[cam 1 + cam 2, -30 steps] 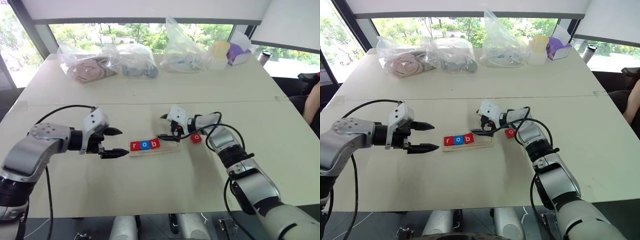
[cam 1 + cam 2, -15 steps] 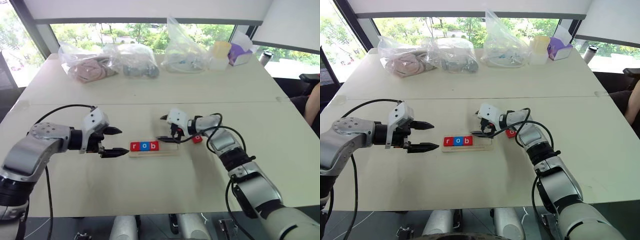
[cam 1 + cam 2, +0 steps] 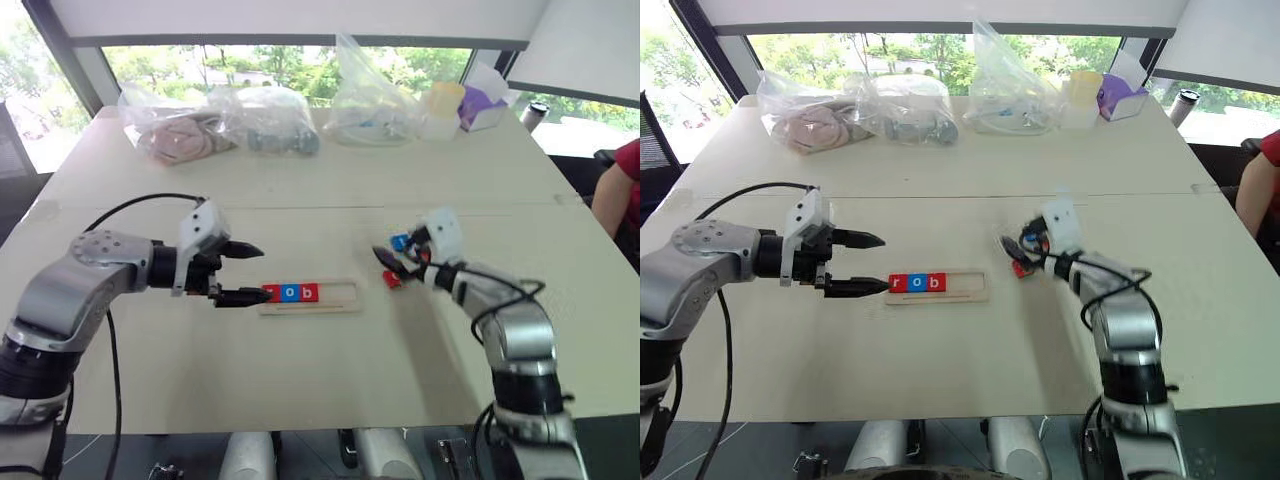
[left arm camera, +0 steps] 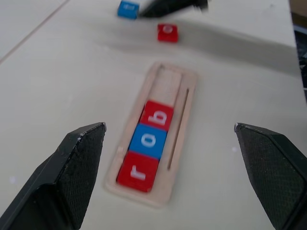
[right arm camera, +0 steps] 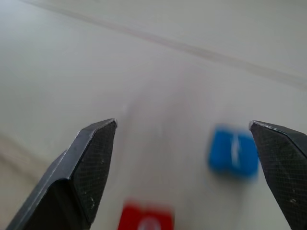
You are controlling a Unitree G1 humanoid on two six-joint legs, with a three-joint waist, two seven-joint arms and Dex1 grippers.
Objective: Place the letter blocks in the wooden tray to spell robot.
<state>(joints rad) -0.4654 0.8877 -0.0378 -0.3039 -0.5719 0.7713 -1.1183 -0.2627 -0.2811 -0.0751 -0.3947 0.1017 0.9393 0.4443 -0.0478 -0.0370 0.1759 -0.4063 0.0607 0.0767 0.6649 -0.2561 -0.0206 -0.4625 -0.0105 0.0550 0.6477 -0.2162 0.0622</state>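
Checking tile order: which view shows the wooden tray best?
Left wrist view: the wooden tray runs up the middle, with r, o, b readable and two slots empty. Both eye views show it whole but small, the left gripper at its end.

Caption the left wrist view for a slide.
Open left claw frames the wooden tray holding r, o, b; red tile and blue tile wait beyond.
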